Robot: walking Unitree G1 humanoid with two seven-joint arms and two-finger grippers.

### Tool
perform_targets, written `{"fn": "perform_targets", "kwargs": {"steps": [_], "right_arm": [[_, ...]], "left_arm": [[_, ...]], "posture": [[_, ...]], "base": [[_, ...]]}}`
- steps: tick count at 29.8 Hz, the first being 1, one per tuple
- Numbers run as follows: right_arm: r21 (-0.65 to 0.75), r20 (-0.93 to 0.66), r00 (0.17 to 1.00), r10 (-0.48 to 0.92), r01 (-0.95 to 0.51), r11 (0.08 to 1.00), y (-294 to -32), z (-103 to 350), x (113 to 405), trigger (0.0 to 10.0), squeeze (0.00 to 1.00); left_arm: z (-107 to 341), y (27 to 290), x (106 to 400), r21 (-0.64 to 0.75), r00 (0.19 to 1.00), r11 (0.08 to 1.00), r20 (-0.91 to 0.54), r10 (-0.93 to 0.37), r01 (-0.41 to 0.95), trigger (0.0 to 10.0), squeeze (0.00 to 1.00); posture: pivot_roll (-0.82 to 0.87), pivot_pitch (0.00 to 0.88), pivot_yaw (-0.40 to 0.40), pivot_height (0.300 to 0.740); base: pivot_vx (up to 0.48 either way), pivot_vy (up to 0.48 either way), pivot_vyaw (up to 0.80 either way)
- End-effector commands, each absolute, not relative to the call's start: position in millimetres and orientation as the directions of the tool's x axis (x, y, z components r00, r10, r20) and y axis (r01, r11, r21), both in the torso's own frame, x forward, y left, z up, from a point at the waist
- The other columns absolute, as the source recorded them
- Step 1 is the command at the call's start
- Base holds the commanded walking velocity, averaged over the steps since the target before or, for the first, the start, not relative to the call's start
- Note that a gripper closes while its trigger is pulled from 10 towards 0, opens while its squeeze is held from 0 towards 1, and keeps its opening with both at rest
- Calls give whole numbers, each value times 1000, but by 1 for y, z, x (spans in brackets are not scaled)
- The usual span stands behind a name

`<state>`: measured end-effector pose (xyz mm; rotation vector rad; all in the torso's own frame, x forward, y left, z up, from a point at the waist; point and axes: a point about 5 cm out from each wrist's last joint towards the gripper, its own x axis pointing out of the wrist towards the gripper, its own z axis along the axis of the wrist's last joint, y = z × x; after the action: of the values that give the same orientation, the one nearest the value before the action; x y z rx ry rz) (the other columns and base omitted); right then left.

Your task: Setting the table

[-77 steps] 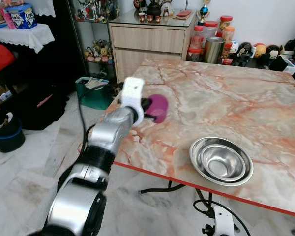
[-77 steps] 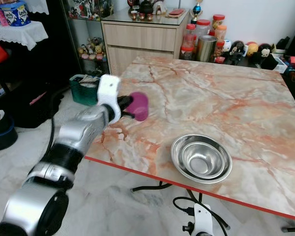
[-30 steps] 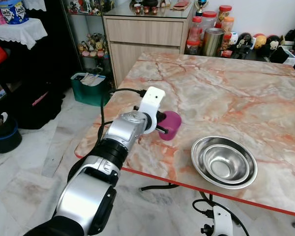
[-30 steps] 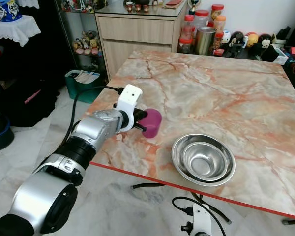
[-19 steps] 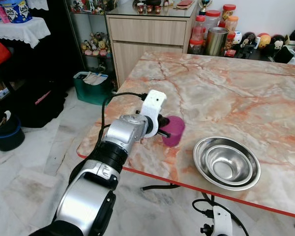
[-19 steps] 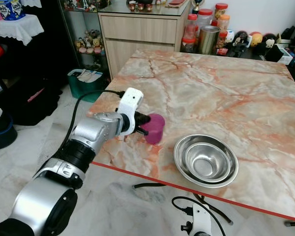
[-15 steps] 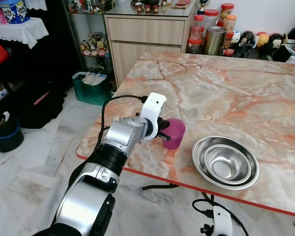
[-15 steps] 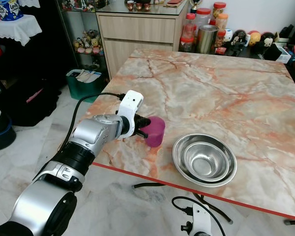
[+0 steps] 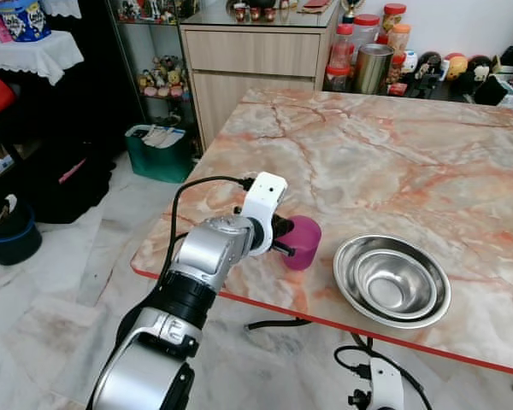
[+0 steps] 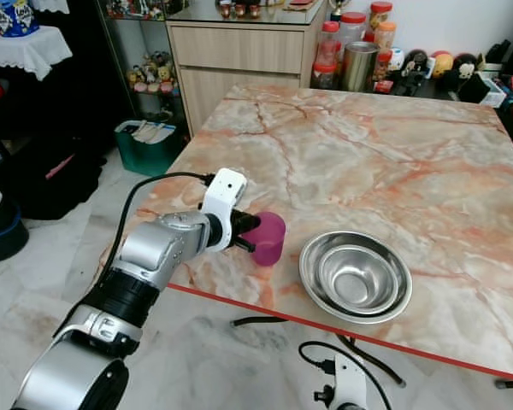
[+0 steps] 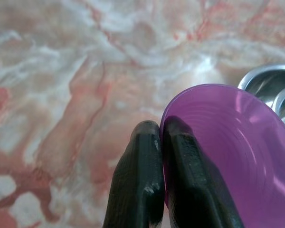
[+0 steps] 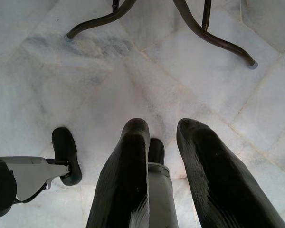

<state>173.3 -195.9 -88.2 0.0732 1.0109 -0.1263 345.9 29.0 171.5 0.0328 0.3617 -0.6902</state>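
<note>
A purple plastic cup (image 9: 303, 243) stands upright near the front left edge of the marble table (image 9: 393, 162). My left gripper (image 9: 282, 237) is shut on the cup's rim. The left wrist view shows one black finger (image 11: 141, 161) outside the wall and the other inside, against the purple cup (image 11: 223, 142). I cannot tell whether the cup's base touches the tabletop. Just to the right, two nested steel bowls (image 9: 345, 256) lie near the front edge. My right gripper (image 12: 164, 130) hangs open over the floor beside the table.
Jars and a steel canister (image 9: 370, 68) stand at the table's far edge with small figurines (image 9: 453, 70). A wooden cabinet (image 9: 256, 60) is behind. A green basket (image 9: 161, 149) and a blue bucket (image 9: 13, 235) sit on the floor at left. Curved table legs (image 12: 213, 35) cross the tiles.
The left arm has brought the cup from further back on the table, tipped on its side, down to upright by the front edge, closer to the bowls. The camera shifted slightly.
</note>
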Motion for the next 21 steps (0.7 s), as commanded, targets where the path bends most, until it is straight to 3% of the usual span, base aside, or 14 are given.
{"fn": "perform_targets", "kwargs": {"steps": [1, 21], "right_arm": [[9, -844, 532, -72, 149, 989, -196, -87, 175, 10000, 0], [-4, -842, 535, -65, 113, 994, -199, -86, 176, 10000, 0]], "left_arm": [[177, 30, 344, -85, 721, 768, -290, -629, 635, 10000, 0], [174, 33, 342, -53, 742, 787, -299, -599, 614, 10000, 0]], "posture": [[120, 0, 39, 728], [143, 0, -9, 728]], "base": [[0, 0, 0], [0, 0, 0]]}}
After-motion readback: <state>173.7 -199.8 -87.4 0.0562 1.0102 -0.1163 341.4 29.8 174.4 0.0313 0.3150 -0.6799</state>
